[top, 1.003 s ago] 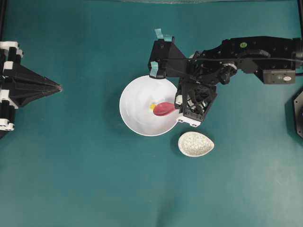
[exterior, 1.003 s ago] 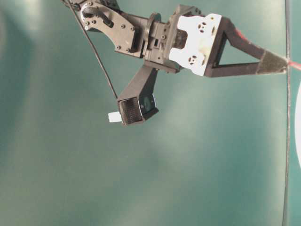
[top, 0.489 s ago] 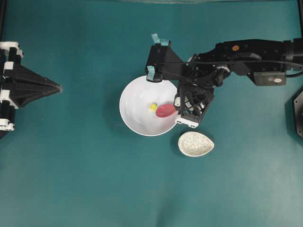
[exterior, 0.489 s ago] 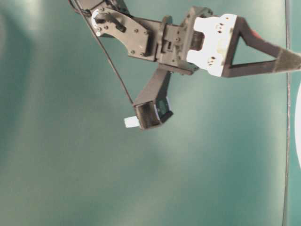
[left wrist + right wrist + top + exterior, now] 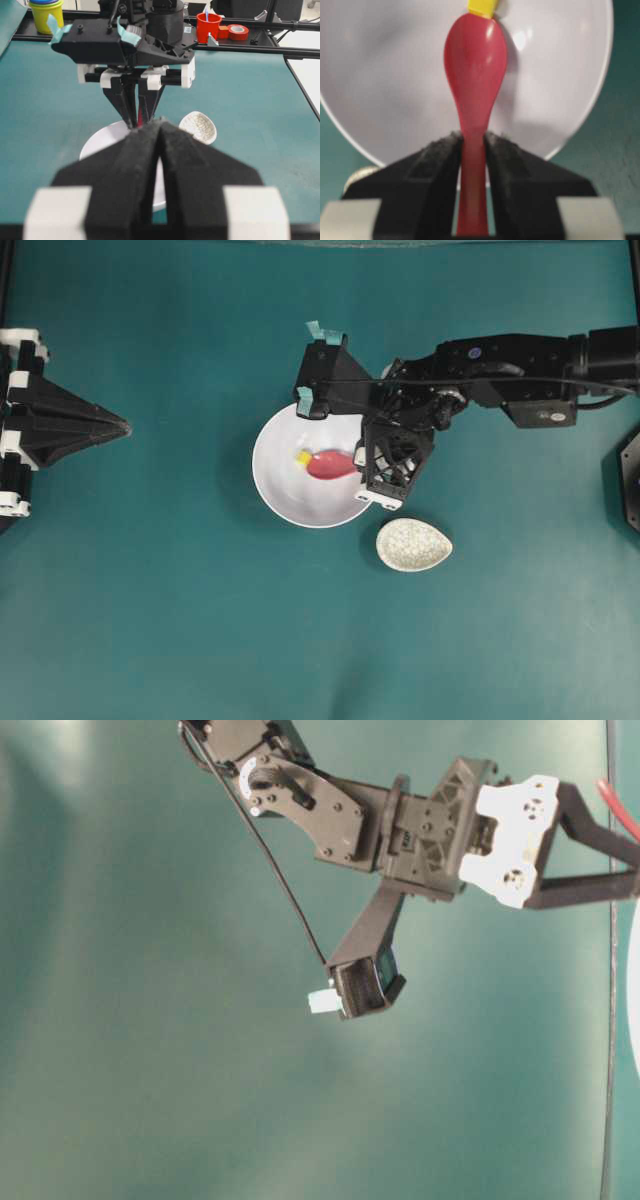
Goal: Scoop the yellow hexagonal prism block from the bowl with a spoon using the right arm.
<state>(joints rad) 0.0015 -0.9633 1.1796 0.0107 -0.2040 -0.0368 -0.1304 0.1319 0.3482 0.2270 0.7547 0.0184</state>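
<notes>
From my right wrist camera, nearest me, the right gripper [image 5: 472,150] has its jaws clenched on the handle of the red spoon [image 5: 475,75]. Beyond them the spoon's head lies inside the white bowl [image 5: 555,75], its tip touching the yellow hexagonal prism block [image 5: 482,6]. Overhead, a speckled dish [image 5: 413,544] sits on the teal counter [image 5: 200,620] just beside the bowl. Far left, my left gripper [image 5: 122,426] hangs with jaws pressed together, grasping nothing.
</notes>
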